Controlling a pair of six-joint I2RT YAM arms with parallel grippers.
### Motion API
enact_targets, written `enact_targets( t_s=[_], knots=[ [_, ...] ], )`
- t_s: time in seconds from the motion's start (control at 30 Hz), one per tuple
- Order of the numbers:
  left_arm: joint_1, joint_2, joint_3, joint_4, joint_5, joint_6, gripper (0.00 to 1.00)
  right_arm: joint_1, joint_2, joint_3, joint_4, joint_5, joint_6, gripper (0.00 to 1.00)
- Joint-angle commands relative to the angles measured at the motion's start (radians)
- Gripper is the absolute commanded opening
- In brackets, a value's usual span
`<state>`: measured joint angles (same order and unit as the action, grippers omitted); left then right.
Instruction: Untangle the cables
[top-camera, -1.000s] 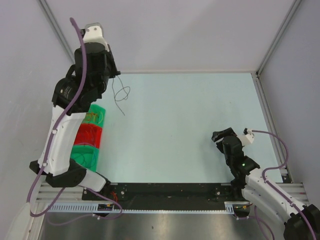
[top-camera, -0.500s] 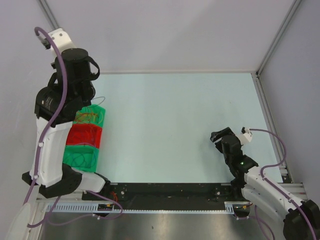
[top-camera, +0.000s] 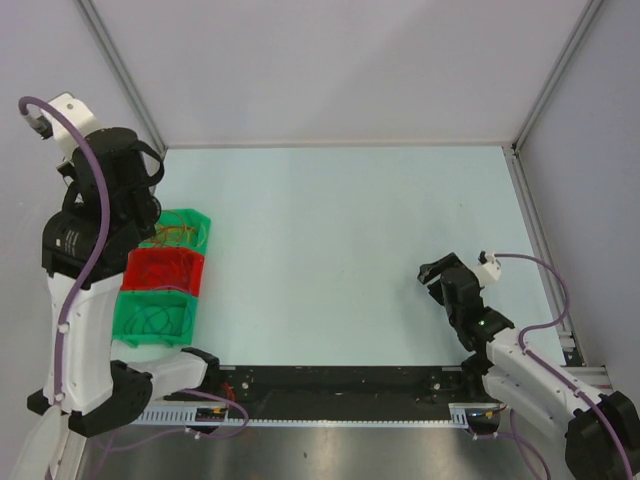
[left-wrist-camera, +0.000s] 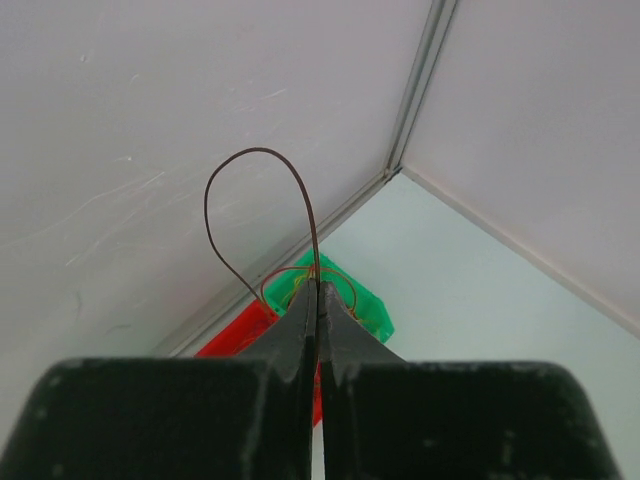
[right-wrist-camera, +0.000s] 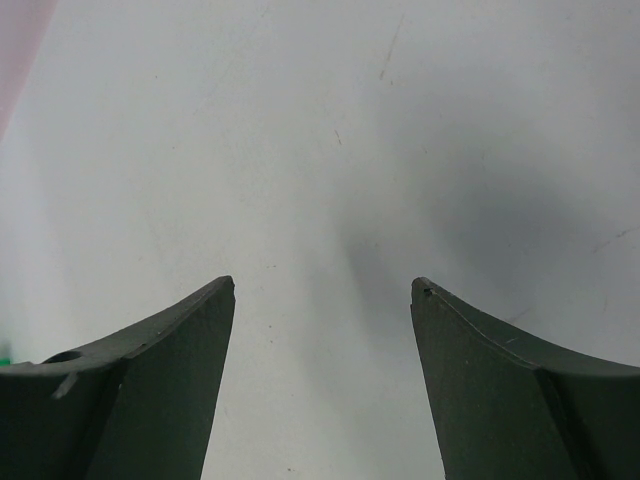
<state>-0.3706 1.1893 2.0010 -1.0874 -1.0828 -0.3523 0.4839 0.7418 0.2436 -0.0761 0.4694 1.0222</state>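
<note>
Since the earlier frame, the left arm has swung from the far edge of the desk (top-camera: 340, 250) outward past the left edge, carrying its wire along. Left pincer (left-wrist-camera: 317, 287) is clamped shut on one thin dark maroon cable (left-wrist-camera: 262, 175), which loops upward above the fingertips. Below it sit three bins in a row: far green bin (top-camera: 190, 222) with orange-yellow cables (top-camera: 175, 236), red bin (top-camera: 165, 271), near green bin (top-camera: 155, 318). Right pincer (right-wrist-camera: 322, 290) stands open, empty, above bare desk. No legible writing is visible.
</note>
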Motion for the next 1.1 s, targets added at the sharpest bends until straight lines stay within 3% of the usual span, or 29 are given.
enact_targets(
  t_s=[0.0,0.43,0.67,1.07],
  knots=[
    [0.105,-0.043,-0.105,0.056,0.129,-0.011,0.0,-0.005,0.007,0.045,0.036,0.006,-0.013,0.76],
    [0.398,-0.137,-0.49,0.23,0.423,-0.066,0.0,-0.013,0.048,0.062,0.055,-0.028,-0.039,0.77],
    [0.554,-0.126,-0.603,0.29,0.55,-0.1,0.0,-0.019,0.087,0.077,0.059,-0.052,-0.048,0.76],
    [0.605,-0.091,-0.778,0.428,0.673,-0.171,0.0,-0.03,0.108,0.086,0.059,-0.067,-0.048,0.76]
  ],
)
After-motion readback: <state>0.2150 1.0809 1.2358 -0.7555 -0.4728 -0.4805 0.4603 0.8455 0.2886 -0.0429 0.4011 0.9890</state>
